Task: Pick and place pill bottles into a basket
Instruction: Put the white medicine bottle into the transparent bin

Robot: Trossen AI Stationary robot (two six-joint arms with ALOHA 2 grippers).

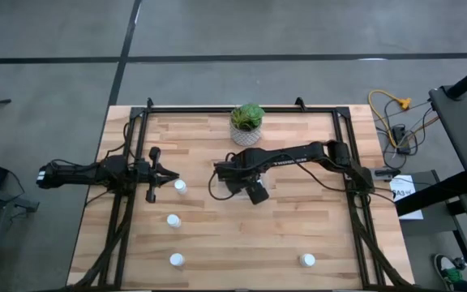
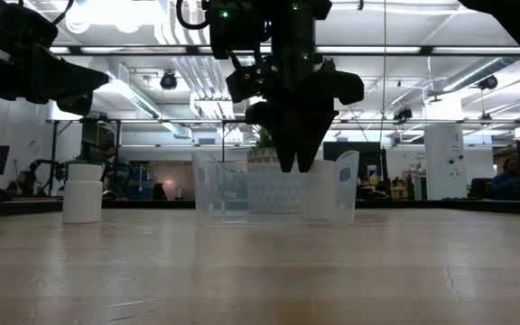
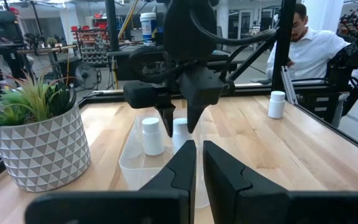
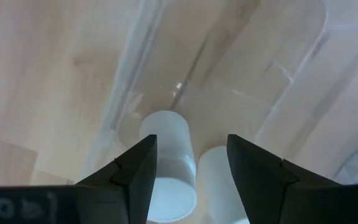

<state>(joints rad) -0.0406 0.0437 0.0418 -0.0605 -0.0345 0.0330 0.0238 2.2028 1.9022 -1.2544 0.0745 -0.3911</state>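
Fingers of the right gripper (image 4: 188, 168) stand apart over the clear basket (image 4: 291, 74), nothing clamped between them. Two pill bottles stand upright in the basket, long axes vertical, caps up: one (image 4: 166, 163) sits in the gap between the fingers, the second (image 4: 219, 183) just beside it, near the other finger. In the left wrist view the same pair shows as white cylinders (image 3: 152, 135) and (image 3: 180, 132) under the dark fingertips (image 3: 166, 115), which point straight down. No writing can be read on any bottle.

Basket (image 1: 225, 188) lies mid-table, just in front of the white patterned pot with a green plant (image 1: 247, 124).

Left gripper (image 1: 162, 173) waits at the table's left side, level, aimed toward the basket; its fingers (image 3: 182, 165) are nearly together with a slim gap, holding nothing.

Four more bottles stand upright on the wooden table (image 1: 314, 219): (image 1: 180, 186) just beside the left gripper, (image 1: 173, 220), (image 1: 176, 260), and (image 1: 307, 260) well apart to the right.

A person in a white shirt (image 3: 309, 46) sits beyond the table.
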